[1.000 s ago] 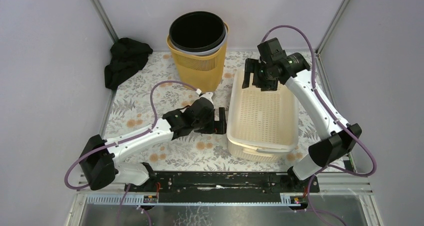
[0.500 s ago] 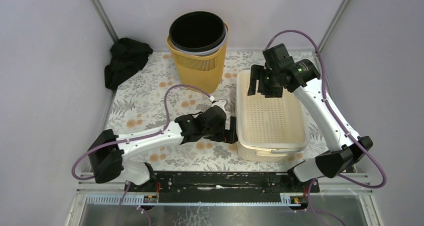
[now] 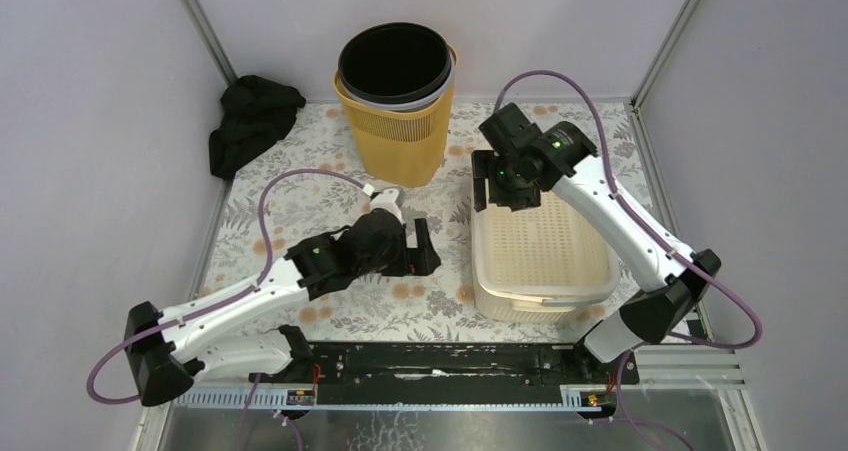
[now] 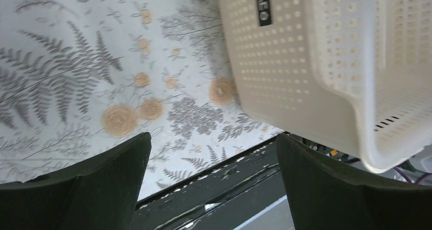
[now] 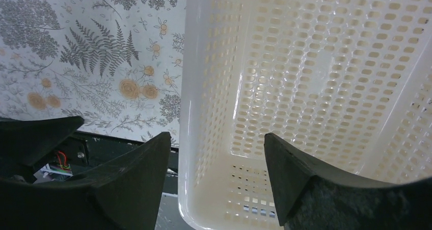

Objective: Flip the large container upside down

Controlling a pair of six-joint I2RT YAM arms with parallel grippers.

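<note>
The large container (image 3: 545, 246) is a cream perforated basket, standing mouth up on the right of the floral table. My right gripper (image 3: 497, 184) hangs over its far left corner. In the right wrist view the right gripper (image 5: 216, 161) is open and astride the basket's left wall (image 5: 204, 87), one finger outside and one inside, with gaps on both sides. My left gripper (image 3: 424, 248) stands open just left of the basket and apart from it. In the left wrist view the left gripper (image 4: 214, 156) holds nothing, and the basket's outer side (image 4: 285, 56) shows at the upper right.
A yellow bin (image 3: 392, 131) with a black bucket (image 3: 395, 63) nested in it stands at the back centre. A black cloth (image 3: 250, 121) lies at the back left. The black mounting rail (image 3: 440, 356) runs along the near edge. Grey walls enclose the table.
My left arm has drawn back to the left, away from the basket's side. My right gripper has shifted left to the basket's far left corner and its jaws have narrowed slightly.
</note>
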